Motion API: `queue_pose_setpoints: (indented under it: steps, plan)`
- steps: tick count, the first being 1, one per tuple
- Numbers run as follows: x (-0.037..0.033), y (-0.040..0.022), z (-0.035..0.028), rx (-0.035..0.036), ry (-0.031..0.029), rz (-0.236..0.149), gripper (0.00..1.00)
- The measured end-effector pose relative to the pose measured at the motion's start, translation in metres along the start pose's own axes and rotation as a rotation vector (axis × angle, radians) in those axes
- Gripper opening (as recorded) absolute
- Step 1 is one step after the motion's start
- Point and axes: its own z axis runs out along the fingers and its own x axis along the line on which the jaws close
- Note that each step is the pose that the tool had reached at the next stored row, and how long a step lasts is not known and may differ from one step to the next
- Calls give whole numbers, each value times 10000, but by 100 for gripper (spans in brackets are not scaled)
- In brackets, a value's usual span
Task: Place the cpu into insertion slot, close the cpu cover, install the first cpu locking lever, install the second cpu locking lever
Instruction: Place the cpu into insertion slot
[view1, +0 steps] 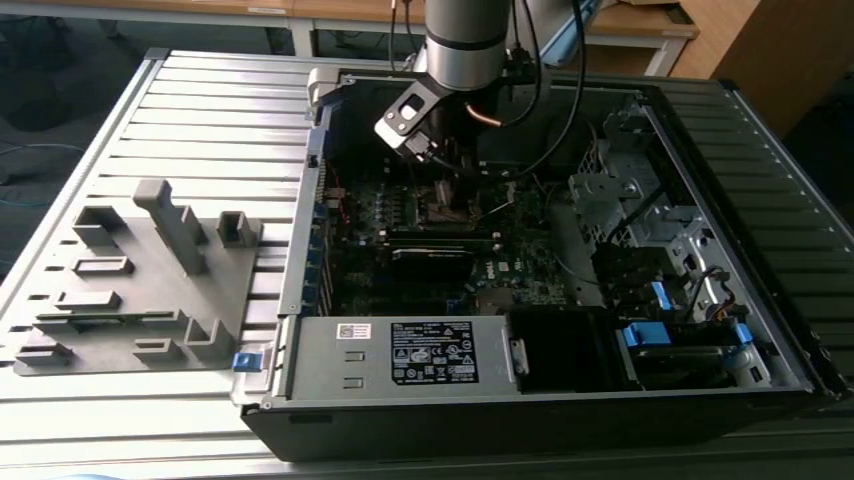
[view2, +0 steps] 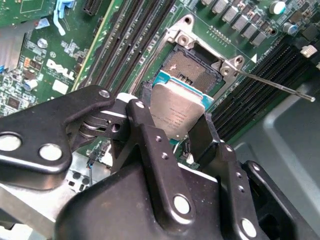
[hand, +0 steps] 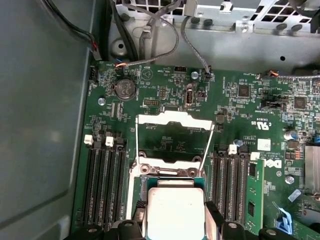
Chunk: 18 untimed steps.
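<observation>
close in, the gripper (view2: 176, 114) has the cpu (view2: 179, 107) pinched by two opposite edges, fingers (view2: 148, 135) parted only as wide as the chip, silver lid facing the camera. the chip hangs over the near side of the insertion slot (view2: 194, 69) and is not seated; whether any edge touches the frame, i cannot tell. part of the slot's dark contact field is bare past the chip, so it looks offset, not centred. to my eye the job here is patience: hold the chip flat, square its corners to the frame, come straight down, and no sliding across those contacts. the grip should ease off only once it sits flush. beyond the slot, in the first wrist view, the cpu cover (hand: 175, 121) lies flipped open on the motherboard (hand: 240, 100), well out of the way, and a wire locking lever (view2: 275, 86) is swung out over the memory slots (view2: 260, 75), leaving the way down clear. farther out, the open computer case (view1: 400, 420) surrounds it all.
</observation>
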Motion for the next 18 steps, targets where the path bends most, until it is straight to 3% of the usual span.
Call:
queue_pose_setpoints:
  steps: [6,8,9,18]
  plan:
    - [0,-2,1,0,21,3,54]
    - [0,-3,4,-10,153,15,54]
    - [1,-3,4,-11,187,18,54]
    - [1,-11,62,-11,188,22,54]
